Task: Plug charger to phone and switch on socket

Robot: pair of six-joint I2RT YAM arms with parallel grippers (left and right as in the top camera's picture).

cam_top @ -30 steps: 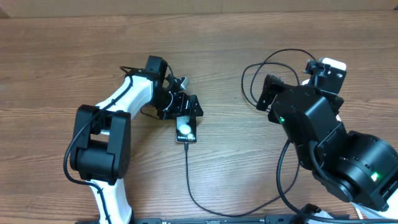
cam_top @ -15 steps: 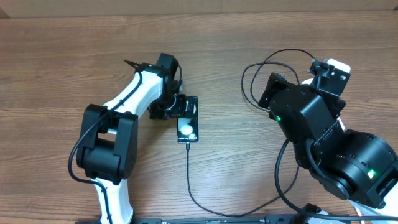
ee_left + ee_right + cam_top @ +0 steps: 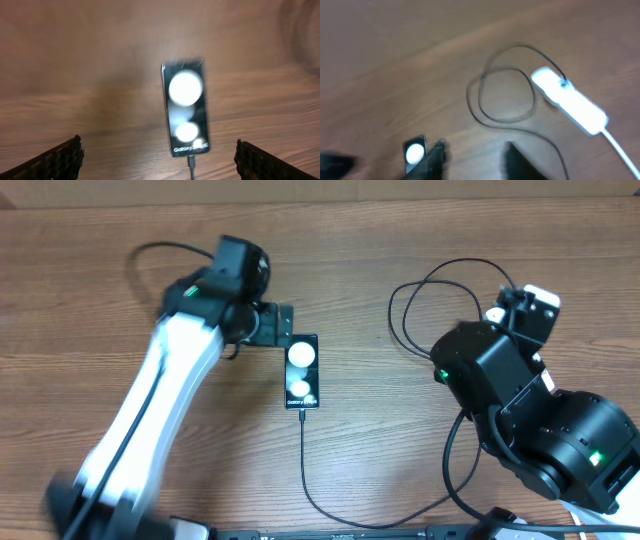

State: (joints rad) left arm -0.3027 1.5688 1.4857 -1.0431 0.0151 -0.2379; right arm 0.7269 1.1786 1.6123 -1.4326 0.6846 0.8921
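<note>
Socket [image 3: 568, 101] blurred, overhead half hidden behind right arm [image 3: 540, 420]. Phone [image 3: 302, 370] glossy black, two white spots, charger [image 3: 302, 450] plugged in. Left fingers [image 3: 55, 160] wide open beside phone; right fingers [image 3: 432, 160] blurred, state unclear.

The phone [image 3: 302, 370] lies mid-bench [image 3: 400, 240]. The charger [image 3: 303, 465] is plugged into its near end and runs toward the front edge, then right. The socket [image 3: 538, 300] lies far right, the charger's loops just left of it, well apart from the phone.

Black phone [image 3: 302, 385], white spots; white socket [image 3: 568, 100]; black charger [image 3: 302, 450].
</note>
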